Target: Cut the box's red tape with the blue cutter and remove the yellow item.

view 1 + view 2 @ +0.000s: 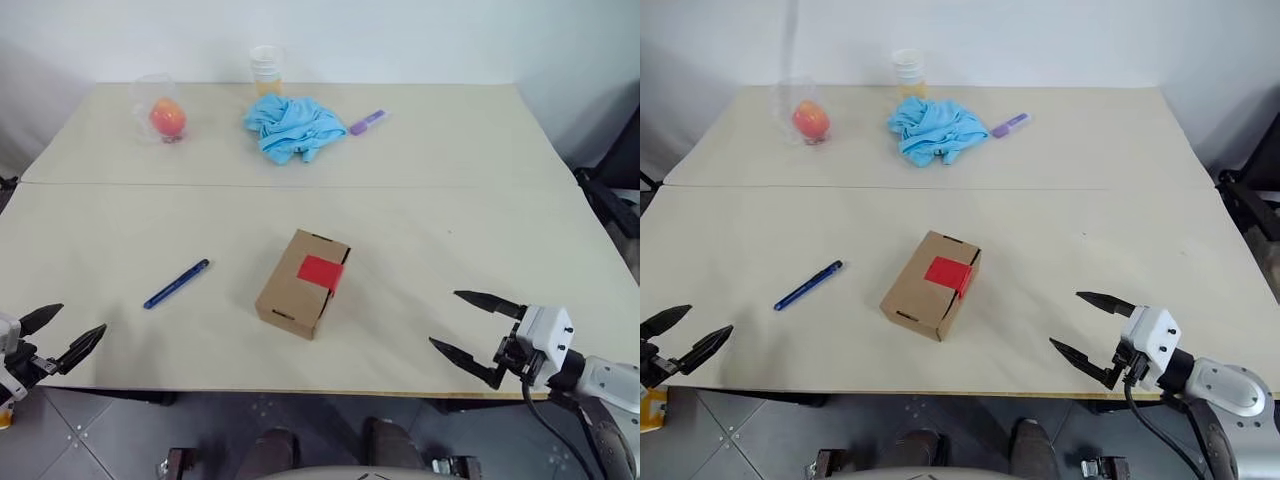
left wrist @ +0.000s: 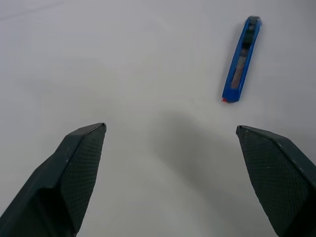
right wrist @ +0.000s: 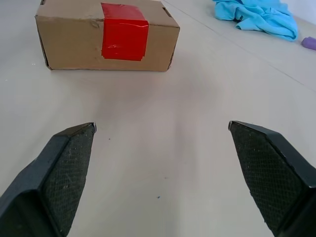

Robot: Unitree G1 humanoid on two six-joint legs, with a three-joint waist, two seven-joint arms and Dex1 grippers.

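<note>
Slim dark-blue pen-shaped cutter (image 1: 176, 284) lying on pale bench (image 1: 450, 180) near its front-left corner, long axis diagonal, just ahead of wide-open, empty left claw (image 1: 60, 335); right claw (image 1: 475, 325) equally spread, empty, farther.

Black pointed textured fingers (image 3: 59, 173); white wrist housing (image 1: 545, 335), black cable (image 1: 545, 420)

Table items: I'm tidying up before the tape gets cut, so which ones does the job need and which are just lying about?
Needed:
- box
- red tape
- blue cutter

Lying about:
- blue cloth
- purple marker
- fruit in clear plastic
- stacked cups
</note>
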